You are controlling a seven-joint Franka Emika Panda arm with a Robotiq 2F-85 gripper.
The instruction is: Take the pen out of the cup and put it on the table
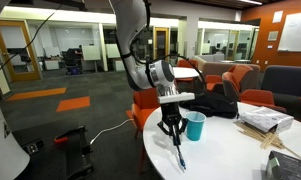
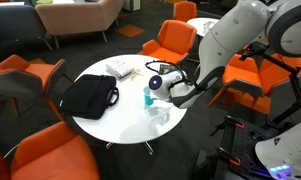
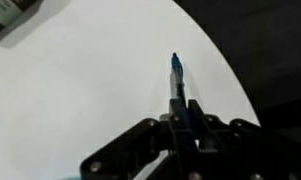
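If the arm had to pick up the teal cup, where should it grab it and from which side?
Probably one wall at the rim, coming from above: the cup stands upright on the table, mouth open, widening upward. The gripper holds the pen, so release that first.

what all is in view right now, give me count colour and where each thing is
pen: one, dark blue, gripped in the end effector, out of the cup, tip towards the table
cup: one, teal, upright on the table beside the end effector
bag: one, black, lying flat on the table
package: one, whitish, near the table edge
wooden sticks: count unclear, tan, next to the package
table: one, round, white
small table: one, white, among chairs in the background
chairs: several, orange, around both tables
arm: one, white, reaching over the table
end effector: one, black, shut on the pen
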